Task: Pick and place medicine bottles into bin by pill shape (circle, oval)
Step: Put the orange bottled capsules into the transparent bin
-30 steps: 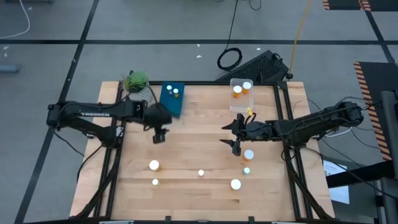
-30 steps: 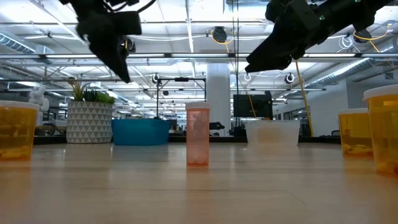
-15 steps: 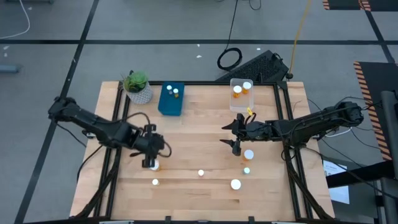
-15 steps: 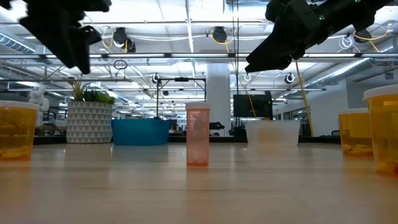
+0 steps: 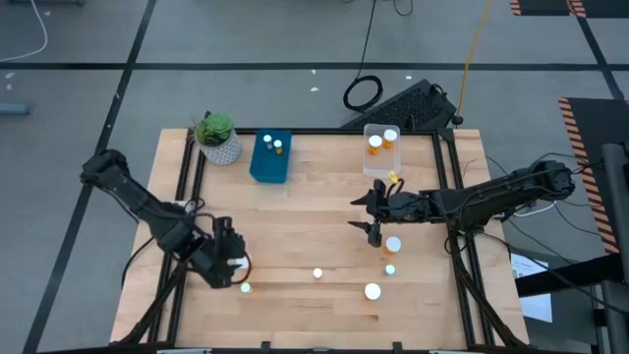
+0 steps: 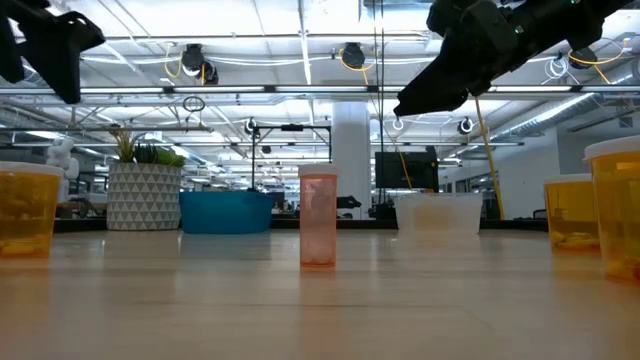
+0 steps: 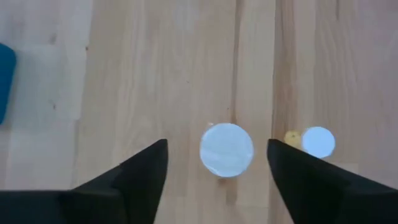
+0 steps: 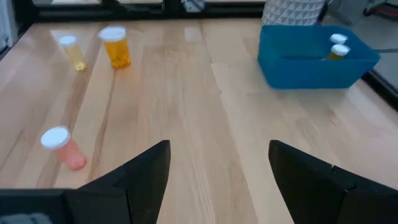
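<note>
The left gripper (image 5: 228, 264) is well above the front left part of the wooden table (image 5: 314, 211), its jaws are wide open and hold nothing. In the left wrist view, a white-capped bottle (image 7: 226, 150) stands on the wood between the two dark fingers (image 7: 134, 177), without touching them, and a smaller pale bottle (image 7: 318, 142) stands just beside it, outside the fingers. In the high view, the small one (image 5: 245, 288) is visible near the front edge, next to the gripper. The right gripper (image 5: 373, 211) hovers above the table on the right half, also with its jaws wide open and empty. Just in front of it stands a larger bottle (image 5: 393, 244), then a small greenish one (image 5: 390, 268), and another large white cap (image 5: 372, 291) near the front edge. One more small bottle (image 5: 317, 273) stands alone in the middle front. At the back, the blue bin (image 5: 271, 157) contains two bottles, and the clear bin (image 5: 382, 149) contains two bottles with orange bodies. A potted plant (image 5: 216, 136) stands at the back left corner, beside the blue bin.
</note>
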Available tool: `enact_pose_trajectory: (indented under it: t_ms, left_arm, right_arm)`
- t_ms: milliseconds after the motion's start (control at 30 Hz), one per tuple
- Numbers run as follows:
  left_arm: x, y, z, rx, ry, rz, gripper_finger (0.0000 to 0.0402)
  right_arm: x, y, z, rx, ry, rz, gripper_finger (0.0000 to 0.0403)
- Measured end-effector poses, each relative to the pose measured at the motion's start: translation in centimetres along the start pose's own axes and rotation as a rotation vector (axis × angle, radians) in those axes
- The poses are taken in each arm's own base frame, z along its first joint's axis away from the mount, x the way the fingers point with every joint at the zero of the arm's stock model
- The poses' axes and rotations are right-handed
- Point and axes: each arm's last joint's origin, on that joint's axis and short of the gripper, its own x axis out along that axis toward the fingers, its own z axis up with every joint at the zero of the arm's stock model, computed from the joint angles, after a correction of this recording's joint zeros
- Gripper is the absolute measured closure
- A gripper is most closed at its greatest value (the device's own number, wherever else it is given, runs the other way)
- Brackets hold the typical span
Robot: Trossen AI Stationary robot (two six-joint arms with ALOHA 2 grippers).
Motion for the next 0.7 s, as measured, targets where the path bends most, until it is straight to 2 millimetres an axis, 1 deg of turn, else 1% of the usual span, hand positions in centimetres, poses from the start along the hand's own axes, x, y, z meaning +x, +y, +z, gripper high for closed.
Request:
enact_pose_trajectory:
  t_ms: [133,233,333,467,567,700]
  left_arm:
    - [0.4,-1.1,-0.6,-0.020,0.009,0.012,0.0071]
    - [0.9,-1.6,-1.5,-0.025,0.013,0.043,0.0057]
    - [1.5,-2.0,-2.4,-0.029,0.014,0.070,0.0057]
    - [1.6,-2.6,-3.2,-0.033,-0.010,0.056,0.0070]
    - [1.8,-3.1,-3.7,-0.020,-0.035,0.035,0.0079]
    - [2.3,-3.1,-4.3,-0.027,-0.072,0.059,0.0084]
  right_arm:
    - [-0.5,-0.1,-0.3,-0.019,0.039,0.008,0.0138]
    - [-1.3,-0.3,-0.5,-0.015,0.080,0.003,0.0138]
    - [-2.3,-0.6,-0.6,0.010,0.112,-0.002,0.0138]
    - [-4.1,-1.1,-0.8,0.051,0.152,-0.013,0.0138]
    - [-5.3,-1.4,-0.7,0.087,0.134,-0.031,0.0138]
    - [-6.1,-1.7,-0.2,0.100,0.076,-0.077,0.0138]
